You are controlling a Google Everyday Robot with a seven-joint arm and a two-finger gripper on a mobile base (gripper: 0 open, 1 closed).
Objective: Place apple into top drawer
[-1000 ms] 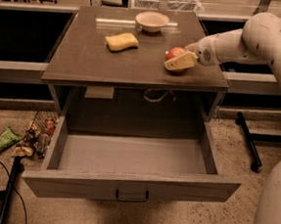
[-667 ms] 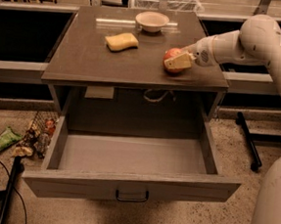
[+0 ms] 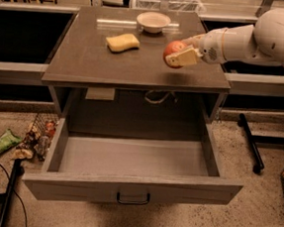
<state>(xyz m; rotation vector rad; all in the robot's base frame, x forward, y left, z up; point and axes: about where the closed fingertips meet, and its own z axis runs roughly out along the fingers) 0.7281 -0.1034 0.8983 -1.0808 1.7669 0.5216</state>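
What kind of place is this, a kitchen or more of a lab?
Probably a robot test lab, not a kitchen: a grey cabinet with its top drawer open stands on speckled floor with litter beside it, and the gripper holds the apple over the cabinet top.

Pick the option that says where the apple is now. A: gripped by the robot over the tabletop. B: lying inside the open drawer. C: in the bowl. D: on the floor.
A: the gripper is shut on the apple over the right side of the tabletop, not down in the open drawer.
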